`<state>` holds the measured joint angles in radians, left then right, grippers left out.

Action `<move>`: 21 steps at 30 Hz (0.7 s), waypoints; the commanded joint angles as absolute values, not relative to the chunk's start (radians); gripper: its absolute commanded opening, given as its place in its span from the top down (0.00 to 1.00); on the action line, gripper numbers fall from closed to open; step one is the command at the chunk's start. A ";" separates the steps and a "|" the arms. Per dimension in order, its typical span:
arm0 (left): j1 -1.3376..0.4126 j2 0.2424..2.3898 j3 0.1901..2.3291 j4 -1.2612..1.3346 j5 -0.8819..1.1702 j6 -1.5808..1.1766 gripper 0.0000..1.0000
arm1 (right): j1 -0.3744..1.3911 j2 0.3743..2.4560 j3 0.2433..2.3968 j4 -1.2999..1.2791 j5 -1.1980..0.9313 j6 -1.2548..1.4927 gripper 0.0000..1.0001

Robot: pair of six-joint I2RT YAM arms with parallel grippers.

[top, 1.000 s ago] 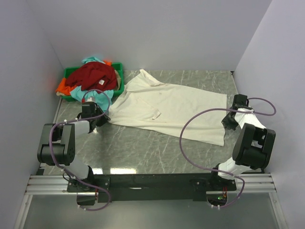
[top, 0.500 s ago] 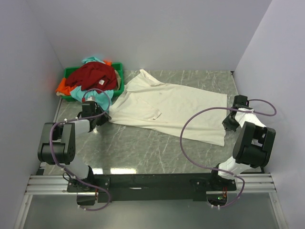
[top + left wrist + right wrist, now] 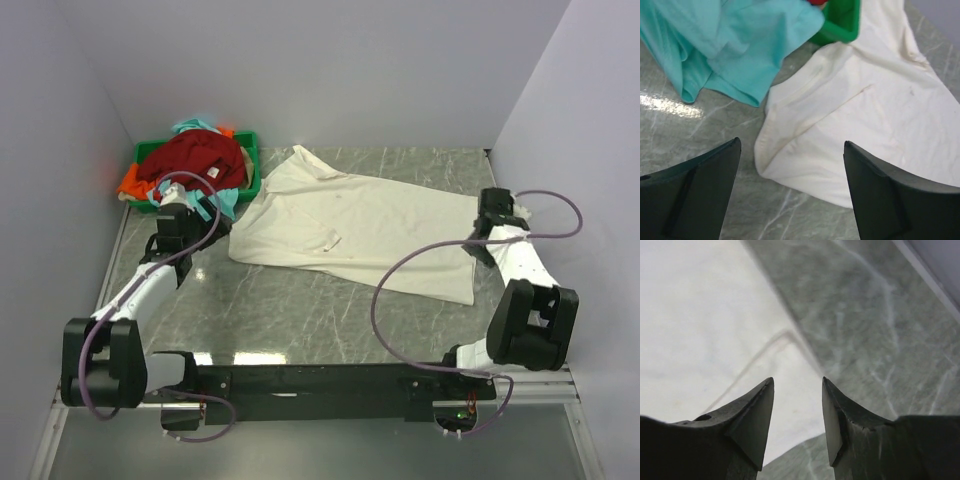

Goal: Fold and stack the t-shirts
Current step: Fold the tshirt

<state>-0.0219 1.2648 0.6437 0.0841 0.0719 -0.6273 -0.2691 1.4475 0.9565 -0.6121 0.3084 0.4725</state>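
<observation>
The cream-white t-shirt (image 3: pixel 350 225) lies spread flat across the table's middle. My left gripper (image 3: pixel 188 212) hovers open by the shirt's left corner (image 3: pixel 870 115), its fingers wide apart (image 3: pixel 791 144) and holding nothing. My right gripper (image 3: pixel 488 212) is open above the shirt's right edge (image 3: pixel 700 315), with only cloth and table showing between its tips (image 3: pixel 797 380). The dark red t-shirt (image 3: pixel 195 160), the teal one (image 3: pixel 215 200) and the orange one (image 3: pixel 130 182) are heaped in the bin. The teal t-shirt (image 3: pixel 730 45) hangs over the bin's front onto the table.
The green plastic bin (image 3: pixel 250 165) stands at the back left corner, its front corner (image 3: pixel 842 25) touching the cream shirt. Walls close in the table on the left, back and right. Bare marble (image 3: pixel 300 300) lies between the shirt and the arm bases.
Both grippers have opened and let go of the cream shirt's corners. The left arm has swung left toward the bin, and the right gripper has risen.
</observation>
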 commanded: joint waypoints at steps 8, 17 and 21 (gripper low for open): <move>-0.216 1.357 0.755 0.191 0.175 -0.647 0.07 | 0.199 1.387 0.985 -0.387 0.003 0.607 0.49; -0.255 1.698 0.802 0.460 0.345 -0.724 0.05 | 0.405 1.632 0.970 -0.258 -0.126 0.667 0.50; -0.255 1.758 0.778 0.489 0.302 -0.733 0.05 | 0.425 1.654 0.925 -0.222 -0.132 0.673 0.50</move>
